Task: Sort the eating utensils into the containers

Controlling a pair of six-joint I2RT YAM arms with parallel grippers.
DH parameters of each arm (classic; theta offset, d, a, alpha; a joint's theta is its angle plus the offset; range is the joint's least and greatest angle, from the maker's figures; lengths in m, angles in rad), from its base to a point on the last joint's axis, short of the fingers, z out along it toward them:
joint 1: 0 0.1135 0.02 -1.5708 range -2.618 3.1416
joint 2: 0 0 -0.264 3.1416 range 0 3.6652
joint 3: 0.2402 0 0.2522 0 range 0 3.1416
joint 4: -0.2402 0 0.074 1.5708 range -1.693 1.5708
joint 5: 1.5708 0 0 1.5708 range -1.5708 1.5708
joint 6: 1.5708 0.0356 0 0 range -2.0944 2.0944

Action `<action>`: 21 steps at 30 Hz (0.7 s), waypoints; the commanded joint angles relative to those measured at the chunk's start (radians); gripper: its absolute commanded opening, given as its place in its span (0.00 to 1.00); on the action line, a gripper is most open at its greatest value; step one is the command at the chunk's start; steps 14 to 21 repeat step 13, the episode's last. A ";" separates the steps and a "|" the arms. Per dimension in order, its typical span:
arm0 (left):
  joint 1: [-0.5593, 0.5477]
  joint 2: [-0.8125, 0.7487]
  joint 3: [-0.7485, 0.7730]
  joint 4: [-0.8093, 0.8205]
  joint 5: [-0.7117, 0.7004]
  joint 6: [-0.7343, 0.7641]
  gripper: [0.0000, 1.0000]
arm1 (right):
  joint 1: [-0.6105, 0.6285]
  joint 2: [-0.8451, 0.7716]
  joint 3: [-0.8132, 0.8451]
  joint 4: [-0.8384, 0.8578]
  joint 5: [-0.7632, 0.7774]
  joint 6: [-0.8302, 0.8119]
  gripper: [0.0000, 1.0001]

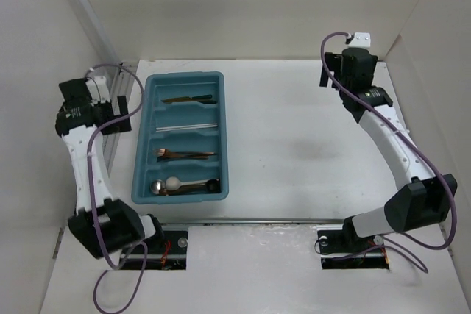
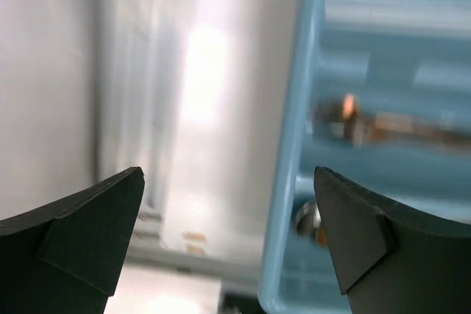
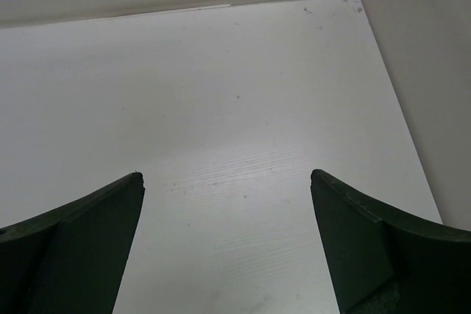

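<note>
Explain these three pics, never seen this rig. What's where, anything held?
Two robot arms are bolted at the near edge of a white table. The overhead view looks down on both. The other two pictures come from wrist cameras; the dark wedges are each claw's fingers. The left claw is open beside a teal tray; the right claw is open over the table. Neither holds anything. The utensils lie in the tray's four compartments.
</note>
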 commanded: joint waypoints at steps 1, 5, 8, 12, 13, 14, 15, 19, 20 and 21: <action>0.023 -0.168 0.093 0.067 -0.086 -0.131 1.00 | -0.006 -0.017 0.065 -0.038 0.082 0.032 0.99; 0.023 -0.340 0.021 0.247 -0.336 -0.211 1.00 | -0.006 -0.065 0.051 0.011 0.073 0.019 0.99; 0.023 -0.374 -0.058 0.310 -0.399 -0.220 1.00 | -0.006 -0.095 0.033 0.032 0.094 0.009 0.99; 0.023 -0.394 -0.117 0.310 -0.375 -0.298 1.00 | -0.006 -0.155 -0.029 0.087 0.094 -0.031 0.99; 0.023 -0.417 -0.139 0.324 -0.375 -0.318 1.00 | -0.006 -0.189 -0.041 0.100 0.105 -0.031 0.99; 0.023 -0.417 -0.139 0.324 -0.375 -0.318 1.00 | -0.006 -0.189 -0.041 0.100 0.105 -0.031 0.99; 0.023 -0.417 -0.139 0.324 -0.375 -0.318 1.00 | -0.006 -0.189 -0.041 0.100 0.105 -0.031 0.99; 0.023 -0.417 -0.139 0.324 -0.375 -0.318 1.00 | -0.006 -0.189 -0.041 0.100 0.105 -0.031 0.99; 0.023 -0.417 -0.139 0.324 -0.375 -0.318 1.00 | -0.006 -0.189 -0.041 0.100 0.105 -0.031 0.99; 0.023 -0.417 -0.139 0.324 -0.375 -0.318 1.00 | -0.006 -0.189 -0.041 0.100 0.105 -0.031 0.99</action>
